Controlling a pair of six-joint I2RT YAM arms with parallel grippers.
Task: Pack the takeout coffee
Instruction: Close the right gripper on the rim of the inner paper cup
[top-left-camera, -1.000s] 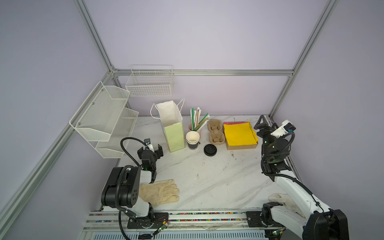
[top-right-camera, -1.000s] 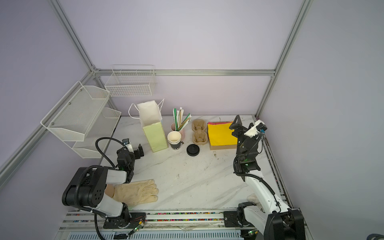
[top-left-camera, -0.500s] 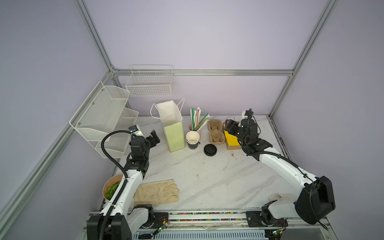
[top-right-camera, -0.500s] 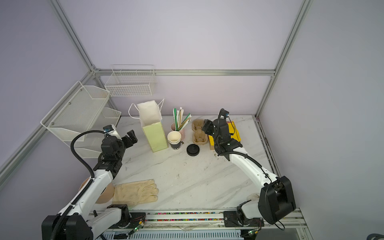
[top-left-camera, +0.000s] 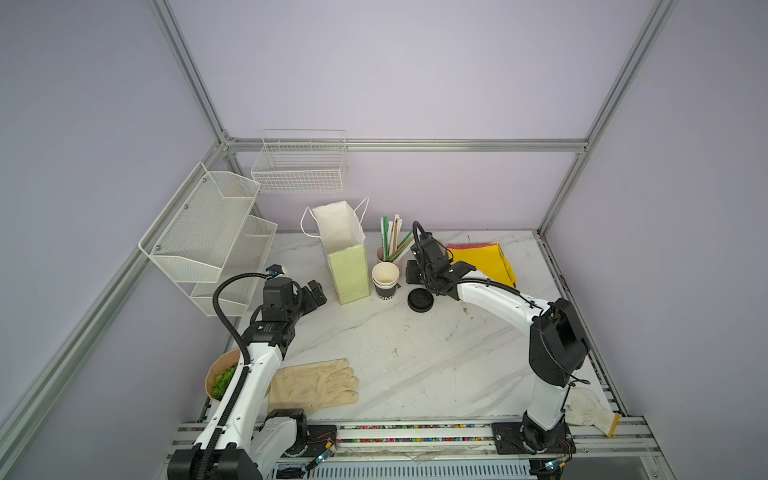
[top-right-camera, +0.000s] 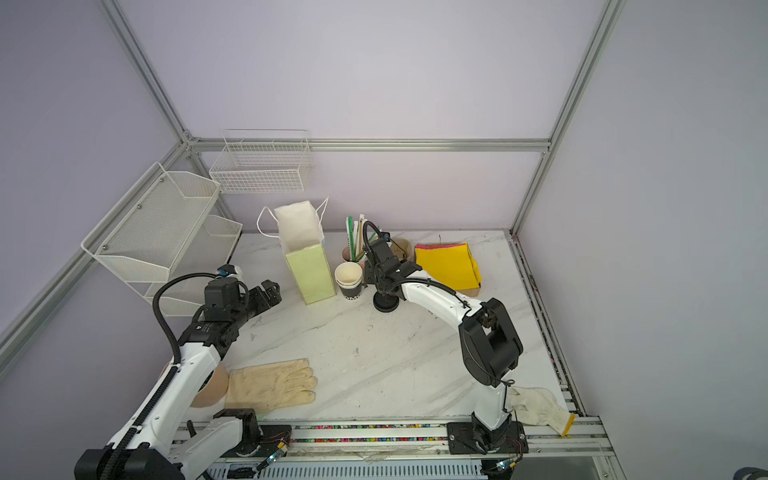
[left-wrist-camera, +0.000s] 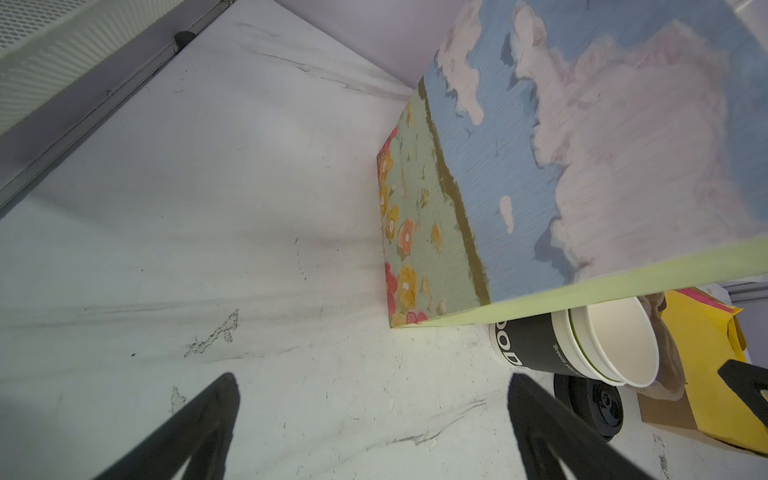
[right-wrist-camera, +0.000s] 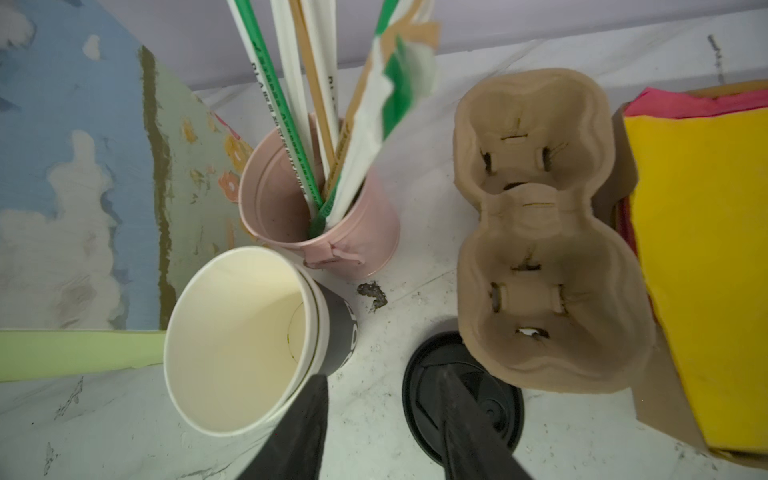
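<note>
The left pincer (top-left-camera: 316, 292) hangs spread wide and empty, left of the paper bag (top-left-camera: 349, 274). Just right of the bag, the takeout coffee cup (top-left-camera: 385, 274) stands upright, nested in a black cup (top-left-camera: 386, 296). Its mouth faces up, unlidded, and its long axis is vertical. Its black lid (top-left-camera: 420, 300) lies flat on the counter (top-left-camera: 415, 365) just beside it. The right pincer (right-wrist-camera: 382, 374), half apart and empty, hovers between them; it should probably pinch the lid's rim squarely and keep it level.
</note>
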